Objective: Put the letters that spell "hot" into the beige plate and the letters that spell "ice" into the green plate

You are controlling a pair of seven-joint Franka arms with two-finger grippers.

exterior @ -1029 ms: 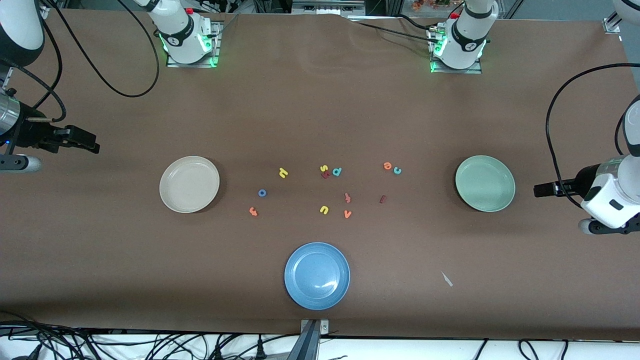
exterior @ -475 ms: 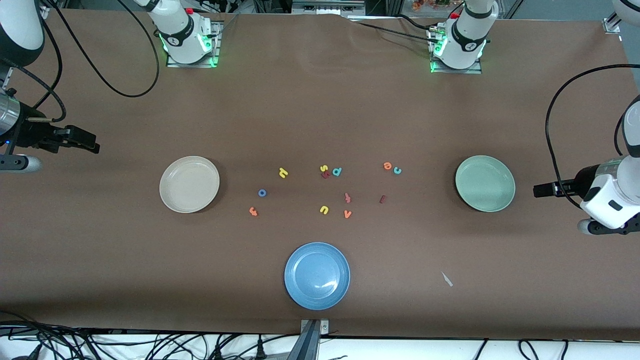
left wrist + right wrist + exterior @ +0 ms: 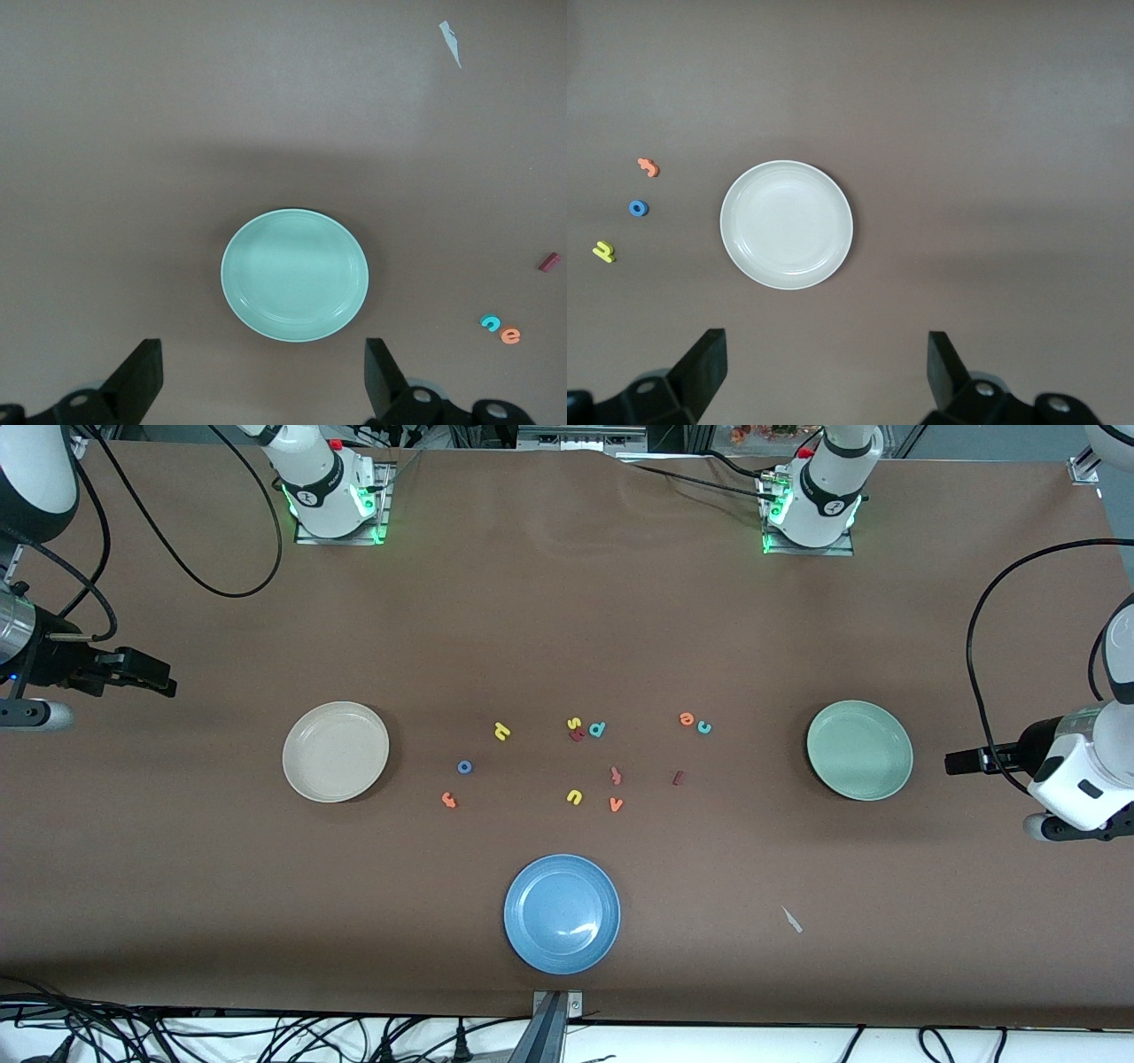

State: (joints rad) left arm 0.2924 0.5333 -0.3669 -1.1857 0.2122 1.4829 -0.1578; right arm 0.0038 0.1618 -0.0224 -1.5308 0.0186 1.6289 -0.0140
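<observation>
Nothing has been sorted yet: the beige plate (image 3: 335,751), left of centre in the front view, and the green plate (image 3: 859,749), right of centre, both sit bare on the brown counter (image 3: 567,620).

All the letters lie loose in the middle of the frame between the two plates. The yellow h (image 3: 501,732), blue o (image 3: 464,766) and orange t (image 3: 448,800) are grouped toward the beige plate. The orange e (image 3: 686,718) and teal c (image 3: 703,727) almost touch each other, with the dark red i (image 3: 679,778) lower in the frame, all toward the green plate.

The right gripper (image 3: 824,372) hangs at the left edge of the front view, looking down on the beige plate, its fingers (image 3: 700,367) spread wide and holding nothing. The left gripper (image 3: 261,376) hangs at the right edge, looking down on the green plate, fingers (image 3: 137,376) likewise spread and bare.

The main risk is picking a wrong letter. A salmon t-like piece (image 3: 615,775), a yellow u (image 3: 574,796), an orange v (image 3: 616,804), a yellow s (image 3: 573,724) and a teal d (image 3: 597,729) sit among the wanted ones and share their colours. The e and c lie so close that fingers closing on one could nudge or drag the other. The letters are tiny and flat, so a pinch may slip off. A blue plate (image 3: 562,913) at lower centre is a decoy destination.
</observation>
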